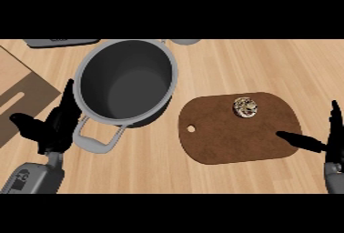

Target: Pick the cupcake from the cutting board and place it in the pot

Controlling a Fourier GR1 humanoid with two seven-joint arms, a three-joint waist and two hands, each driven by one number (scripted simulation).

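Cupcake [245, 107]: on the far part of the brown cutting board [235, 141], nothing touching it. Pot [128, 86]: grey, left of the board, only its dark bare bottom showing inside. My right hand [329, 148]: spread, thumb over the board's right edge. My left hand [57, 129]: fingers straight, just beside the pot.

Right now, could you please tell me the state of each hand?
Left hand: open, holding nothing, beside the pot.
Right hand: open, holding nothing, at the cutting board's right edge.
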